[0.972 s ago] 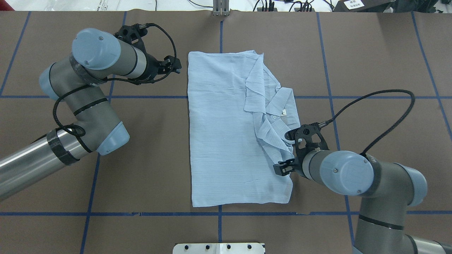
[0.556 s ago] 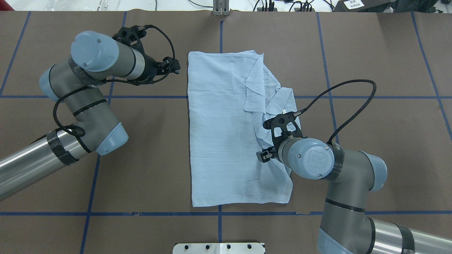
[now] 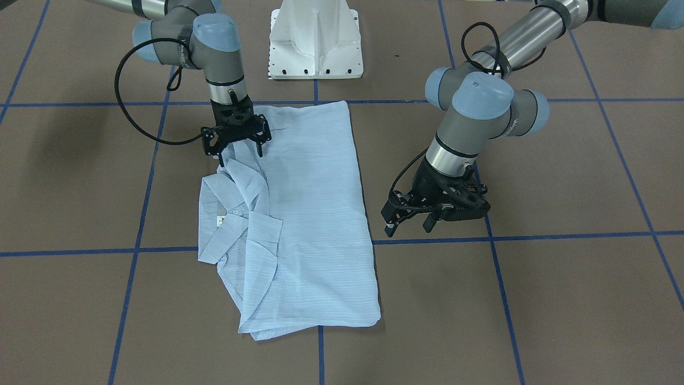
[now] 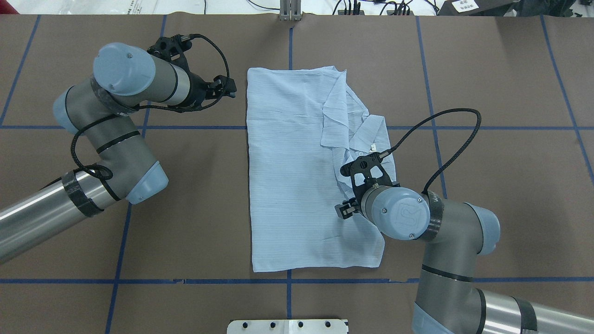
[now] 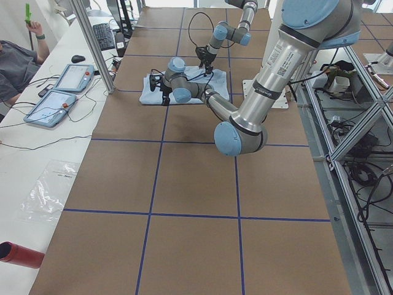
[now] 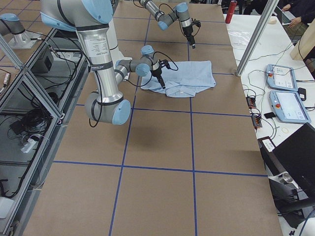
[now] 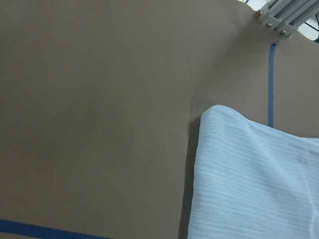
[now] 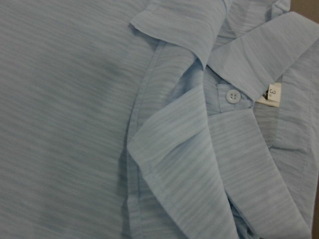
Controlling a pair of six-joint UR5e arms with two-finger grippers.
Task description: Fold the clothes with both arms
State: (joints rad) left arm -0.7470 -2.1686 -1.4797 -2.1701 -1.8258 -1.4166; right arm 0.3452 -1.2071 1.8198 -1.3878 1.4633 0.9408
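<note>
The pale blue striped shirt (image 4: 287, 176) lies folded into a long rectangle at the table's middle. Its collar, white label (image 4: 372, 147) and loose flaps are bunched on its right side, which is the left side in the front view (image 3: 315, 214). My right gripper (image 3: 238, 145) is open, pointing down and just above the bunched fabric near the collar (image 4: 347, 208). Its wrist view shows a button (image 8: 231, 96) and the label (image 8: 273, 93). My left gripper (image 3: 409, 227) is open and empty over bare table beside the shirt's far left corner (image 4: 228, 88). That corner shows in the left wrist view (image 7: 249, 174).
The table has a brown cover (image 4: 487, 69) with blue tape lines. The white pedestal base (image 3: 315, 43) stands at the near edge. An aluminium post (image 4: 290, 11) stands at the far edge. In the exterior left view, tablets (image 5: 73, 77) and a person are to the left of the table.
My right gripper has moved from the shirt's right edge inward over the bunched flaps near the collar. My left arm has barely moved. The shirt lies as before.
</note>
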